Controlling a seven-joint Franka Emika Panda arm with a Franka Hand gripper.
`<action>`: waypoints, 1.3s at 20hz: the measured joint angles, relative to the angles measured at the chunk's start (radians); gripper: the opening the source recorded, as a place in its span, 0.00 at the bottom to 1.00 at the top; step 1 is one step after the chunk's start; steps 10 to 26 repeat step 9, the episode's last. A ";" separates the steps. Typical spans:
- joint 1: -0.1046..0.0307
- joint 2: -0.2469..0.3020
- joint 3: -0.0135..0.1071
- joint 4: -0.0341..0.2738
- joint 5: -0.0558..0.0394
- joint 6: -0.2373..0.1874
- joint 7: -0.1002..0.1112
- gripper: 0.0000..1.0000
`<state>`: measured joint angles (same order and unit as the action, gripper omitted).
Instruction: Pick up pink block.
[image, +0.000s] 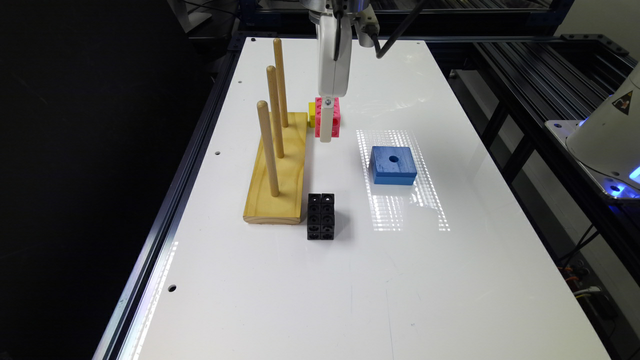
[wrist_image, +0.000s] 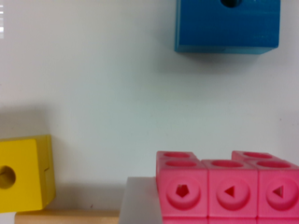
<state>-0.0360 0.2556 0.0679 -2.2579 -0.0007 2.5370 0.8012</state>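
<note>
The Franka arm comes straight down from the top of the exterior view, its white wrist section vertical over the far half of the white table (image: 320, 260). The gripper (image: 326, 131) hangs at the pink block (image: 334, 116), one pale finger lying across the block's near face, its tip well above the tabletop. Whether the fingers are clamped on the block cannot be told from either view.

The pink block (wrist_image: 224, 189) is up off the table, directly behind that finger. In the wrist view it shows as joined cubes with round recesses in their faces, and a pale grey shape lies right against one end of it. The yellow cube (image: 312, 114) appears just beside the pink block, on the exterior view's left, close to the far end of the wooden peg board (image: 290, 175) with its three upright dowels. The blue block (image: 393, 165) with one hole rests well apart, toward the exterior view's right. The black block (image: 321, 216) stands nearer the camera, just beside the board's near end.
</note>
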 joint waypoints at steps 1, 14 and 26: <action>0.000 -0.001 0.001 0.000 0.0001 0.000 0.000 0.00; 0.000 -0.132 0.017 -0.004 0.0019 -0.129 0.011 0.00; 0.000 -0.132 0.017 -0.004 0.0019 -0.129 0.011 0.00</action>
